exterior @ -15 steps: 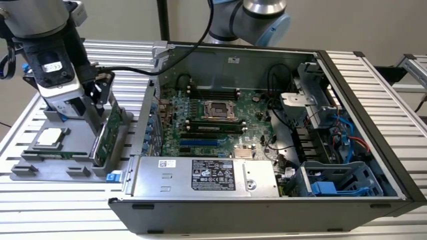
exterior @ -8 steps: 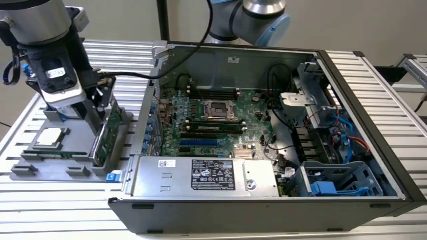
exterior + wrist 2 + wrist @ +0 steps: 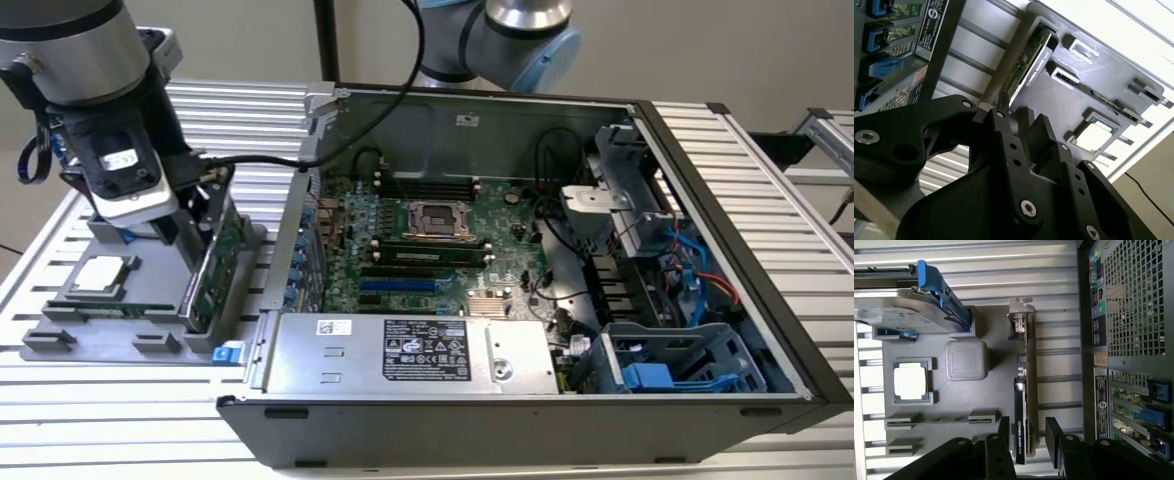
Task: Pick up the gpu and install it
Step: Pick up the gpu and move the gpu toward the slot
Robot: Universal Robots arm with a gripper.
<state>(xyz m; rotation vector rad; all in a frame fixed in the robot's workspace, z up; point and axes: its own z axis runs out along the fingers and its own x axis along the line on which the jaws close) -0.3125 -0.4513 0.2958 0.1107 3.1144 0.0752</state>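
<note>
Currently the claw point(image 3: 1026, 426) hangs low over the gpu point(image 3: 1024, 390), jaws apart. One finger point(image 3: 1004, 432) sits on each side of the card's upper edge. In the first wrist view a slim gap shows on both sides; no clamp on it.

The gpu stands on edge in the gray tray point(image 3: 989, 405), directly under the claw, with its silver bracket point(image 3: 1020, 315) at the end far from the fingers.

Open computer case point(image 3: 507, 440) just beside the claw. Processor chip point(image 3: 910, 381) lies flat in the tray on the claw's other side.
</note>
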